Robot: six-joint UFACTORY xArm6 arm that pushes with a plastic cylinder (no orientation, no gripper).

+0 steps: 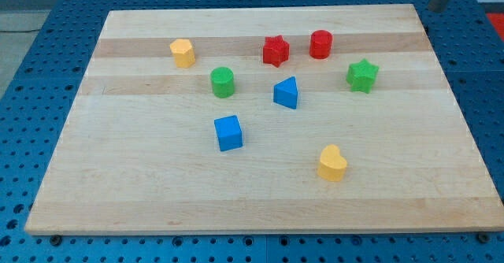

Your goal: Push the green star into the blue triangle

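Note:
The green star (362, 75) lies on the wooden board (157, 192) at the view's right. The blue triangle (287, 93) lies near the board's middle, to the left of the star and slightly lower, with a bare gap between them. A dark rod shows at the view's top right corner, beyond the board's far edge. My tip (435, 9) is above and to the right of the green star, well apart from every block.
A red star (276, 50) and a red cylinder (320, 44) sit above the blue triangle. A green cylinder (223, 82) and a yellow hexagon (183, 53) lie to the left. A blue cube (228, 133) and a yellow heart (332, 164) lie lower down.

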